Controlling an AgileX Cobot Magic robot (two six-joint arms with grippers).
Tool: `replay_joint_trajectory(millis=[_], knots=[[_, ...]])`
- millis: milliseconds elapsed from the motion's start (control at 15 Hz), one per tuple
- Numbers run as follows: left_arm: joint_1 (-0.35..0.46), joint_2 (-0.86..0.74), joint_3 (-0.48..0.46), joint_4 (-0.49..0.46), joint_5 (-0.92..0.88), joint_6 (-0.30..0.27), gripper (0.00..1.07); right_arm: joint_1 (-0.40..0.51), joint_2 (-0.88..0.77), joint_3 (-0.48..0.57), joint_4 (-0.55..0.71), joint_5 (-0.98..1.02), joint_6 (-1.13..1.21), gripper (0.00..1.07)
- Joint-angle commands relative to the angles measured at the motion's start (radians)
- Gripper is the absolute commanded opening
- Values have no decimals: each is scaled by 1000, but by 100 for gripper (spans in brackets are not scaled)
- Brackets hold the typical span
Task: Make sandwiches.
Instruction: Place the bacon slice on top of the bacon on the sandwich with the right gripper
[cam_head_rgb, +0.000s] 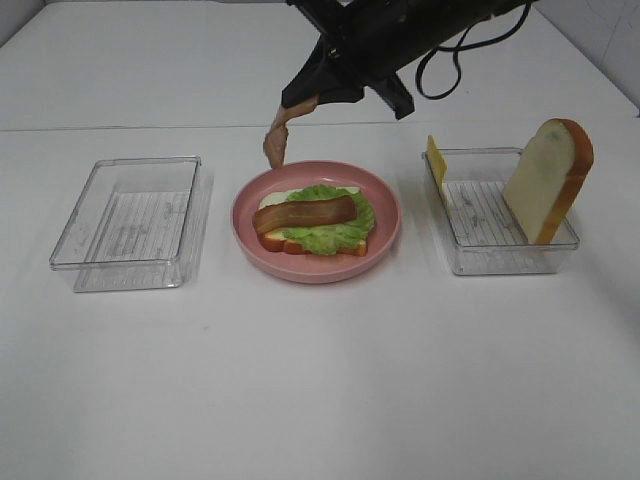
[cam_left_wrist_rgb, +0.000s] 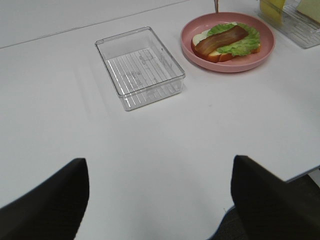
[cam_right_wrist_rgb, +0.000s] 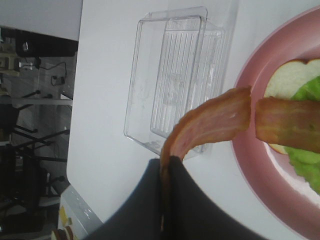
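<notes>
My right gripper (cam_right_wrist_rgb: 165, 167) pinches one end of a bacon strip (cam_right_wrist_rgb: 212, 125), which dangles over the far rim of the plate (cam_head_rgb: 388, 215). On it lies the sandwich (cam_head_rgb: 315, 225): bread, lettuce, bacon. My left gripper (cam_left_wrist_rgb: 159, 162) hangs spread above the worktop (cam_left_wrist_rgb: 150, 140).

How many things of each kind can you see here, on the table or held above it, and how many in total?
Bacon strips: 2
Bread slices: 2
Lettuce leaf: 1
Cheese slice: 1
Clear containers: 2
Pink plate: 1
Total: 9
</notes>
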Motion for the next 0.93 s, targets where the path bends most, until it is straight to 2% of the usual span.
replay_joint_trajectory(millis=[67, 267, 533, 733, 933], knots=[[2, -23, 5, -4, -10, 1, 75, 11, 65, -7, 108, -89, -40, 0], [2, -23, 5, -4, -10, 1, 75, 14, 145, -7, 226, -180, -40, 0], [2, -23, 5, -4, -10, 1, 75, 12, 212, -7, 229, -157, -33, 0], [2, -23, 5, -4, -10, 1, 75, 9, 207, -7, 141, -156, 34, 0], [2, -23, 5, -4, -10, 1, 75, 9, 177, -7, -76, -168, 179, 0]])
